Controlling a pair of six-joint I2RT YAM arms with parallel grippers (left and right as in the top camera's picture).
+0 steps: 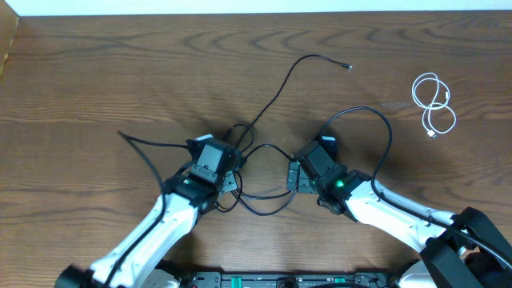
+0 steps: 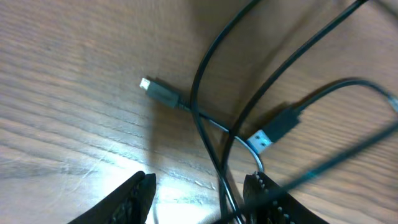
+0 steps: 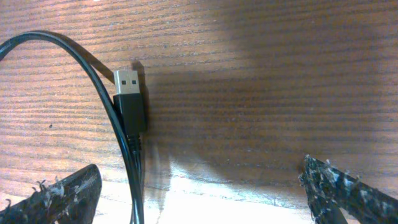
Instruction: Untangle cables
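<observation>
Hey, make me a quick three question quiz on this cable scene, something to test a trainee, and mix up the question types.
1. True or false: the white cable is tangled with the black cables.
2. In the right wrist view, where is the USB plug? A clamped in a gripper; B lying on the table, unheld; C resting on a white cord.
3. Fill in: the left gripper is ___ (open or shut).

Key: 1 false, it lies coiled apart at the far right; 2 B; 3 open.
</observation>
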